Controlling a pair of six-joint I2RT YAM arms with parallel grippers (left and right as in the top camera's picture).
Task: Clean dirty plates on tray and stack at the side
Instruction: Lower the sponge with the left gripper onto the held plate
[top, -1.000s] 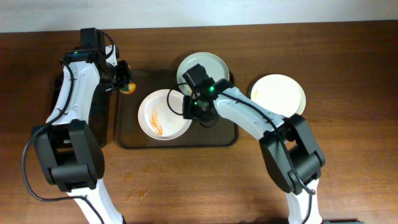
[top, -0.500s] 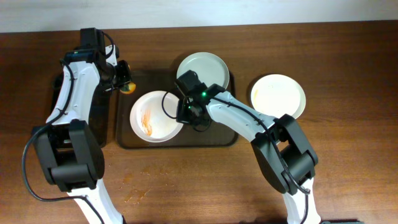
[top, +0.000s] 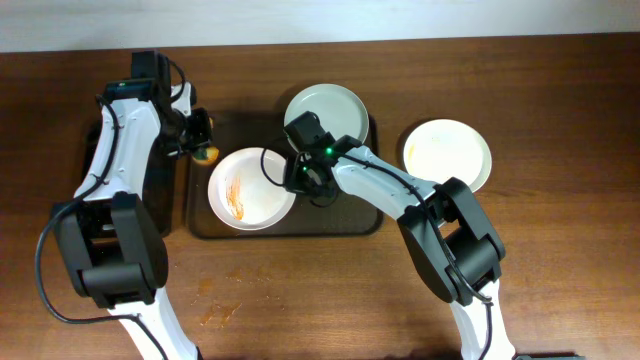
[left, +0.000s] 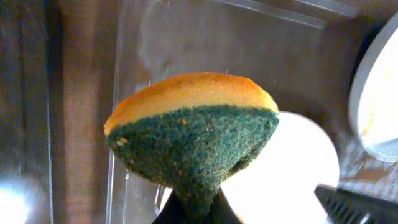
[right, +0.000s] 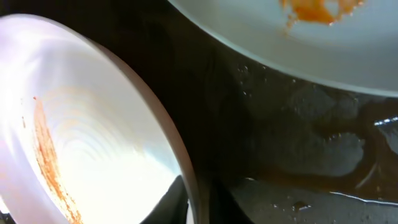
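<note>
Plates: three noted. The streaked plate (top: 250, 187) lies on the left half of the tray (top: 345, 222), with an orange streak across its left side. The far plate (top: 326, 108) sits at the tray's far edge and, in the right wrist view, carries an orange smear. The third plate (top: 447, 153) rests on the bench (top: 560, 260) to the right, apart from the tray, and looks largely clean from overhead.

I have the right fingers (top: 301, 176) clenched on the right rim of the streaked plate; the right wrist view shows the rim passing between them. The left fingers (top: 198, 140) are pinching a sponge (left: 193, 137), green face up, over the tray's far left corner, just beside the streaked plate and short of it. A black tray (top: 150, 195) lies under the left arm.

Risks, in my judgement:
- The hold is on the rim alone, so scrubbing pressure on the opposite side could lever the plate out.
- The tray floor looks wet, so the plate may skate.
- The far plate lies close to the right arm and could be nudged.
</note>
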